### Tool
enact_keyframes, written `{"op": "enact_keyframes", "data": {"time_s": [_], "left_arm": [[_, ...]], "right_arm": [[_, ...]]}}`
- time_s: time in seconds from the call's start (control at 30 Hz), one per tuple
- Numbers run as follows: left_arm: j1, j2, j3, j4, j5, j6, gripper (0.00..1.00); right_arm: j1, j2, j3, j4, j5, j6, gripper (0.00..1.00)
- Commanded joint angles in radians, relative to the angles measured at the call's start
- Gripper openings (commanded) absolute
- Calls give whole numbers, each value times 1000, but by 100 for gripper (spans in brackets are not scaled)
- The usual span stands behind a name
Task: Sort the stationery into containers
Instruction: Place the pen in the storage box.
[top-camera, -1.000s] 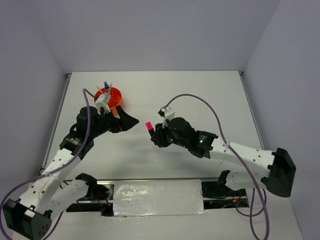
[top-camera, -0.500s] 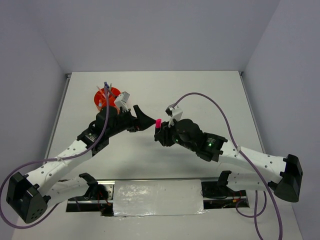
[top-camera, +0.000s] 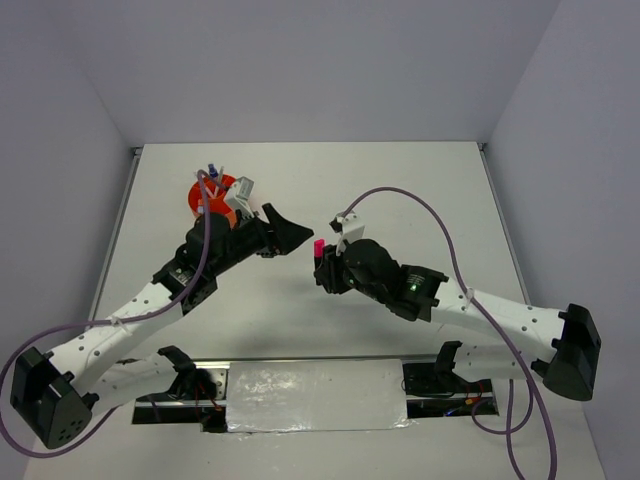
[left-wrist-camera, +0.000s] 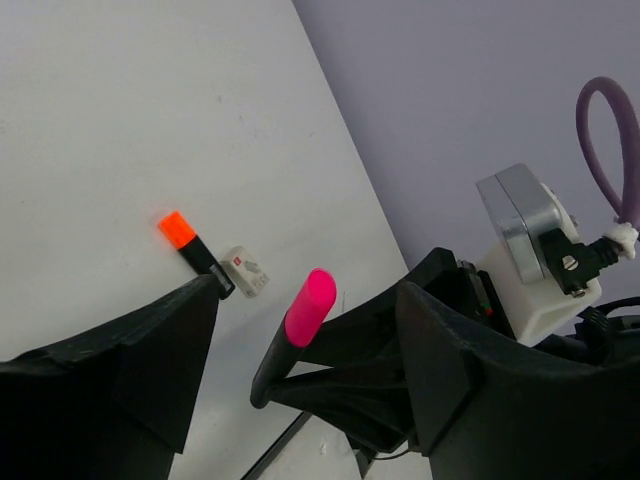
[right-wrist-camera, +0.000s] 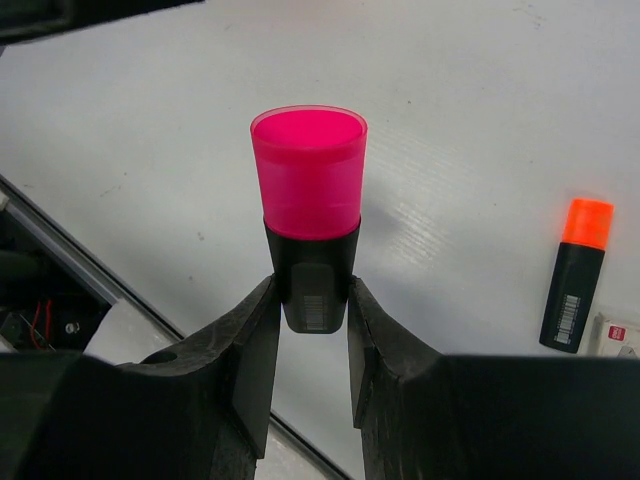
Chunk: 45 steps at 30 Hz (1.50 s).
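My right gripper (right-wrist-camera: 310, 300) is clamped narrow on the black barrel of a pink-capped black plastic highlighter (right-wrist-camera: 308, 170), one finger on each side, the cap pointing up and out past the fingertips. It is held in the air above the white table (top-camera: 400, 190), near the middle, and touches nothing else.

My left gripper (top-camera: 285, 232) faces it with jaws spread wide. In the left wrist view the pink cap stands between the two black fingers with clear space on both sides, so nothing is gripped there.

I read this as a hand-over in mid-air: the right arm presents the highlighter and the left is placed to receive it. The round bright orange plastic organiser cup (top-camera: 197, 195) stands behind the left wrist at the far left of the table. A few thin pieces stand up out of it, too small to name.

The next move calls for the left jaws to close squarely on the cap or upper barrel before the right fingers let go. Released too soon, the highlighter would drop.

An orange-capped black highlighter (right-wrist-camera: 572, 280) lies flat on the table with a small white eraser (left-wrist-camera: 246, 272) just beside its black end, both not yet sorted
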Motion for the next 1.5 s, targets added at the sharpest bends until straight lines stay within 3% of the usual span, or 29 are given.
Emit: {"op": "enact_keyframes", "data": {"time_s": [0.0,0.07,0.27,0.37,0.4,0.43,0.6,0.63,0.7,0.73,0.77,0.8,0.83,0.97,1.13,1.33,1.47], "left_arm": [[-19,37,11,108,59,-12,80],[-28,67,20,100,60,-7,75],[-59,124,17,122,69,-3,74],[-70,138,14,140,73,-3,66],[-73,141,16,133,70,3,62],[-74,150,22,131,70,8,50],[-76,164,33,122,65,20,24],[-76,166,39,119,65,23,10],[-76,172,45,111,62,33,0],[-76,173,51,100,54,37,0],[-76,175,60,88,42,46,0],[-74,181,72,64,-8,78,0],[-73,187,111,-5,-48,98,0],[-44,241,246,-155,-260,209,0],[62,368,416,-216,-528,295,0],[142,552,534,-50,-775,469,0],[203,635,571,39,-808,592,0]], "right_arm": [[9,-3,55,8,-11,-2,0],[9,-6,57,10,-8,-2,0],[9,-2,83,-3,-11,-11,0],[9,8,98,-6,-10,-17,0],[9,12,100,-9,-10,-20,0],[9,12,106,-12,-5,-23,0],[9,32,121,-27,-10,-36,0],[9,32,117,-27,-11,-36,0],[10,31,109,-12,-13,-40,0],[7,28,106,-9,-11,-42,6],[9,23,94,-3,4,-33,27],[7,0,81,9,10,-27,81],[9,-17,49,23,12,-24,99],[3,-132,-3,25,57,-8,100],[-13,-244,-50,-29,119,4,100],[-19,-338,-83,-76,131,-3,100],[-19,-368,-95,-119,134,-16,100]]}}
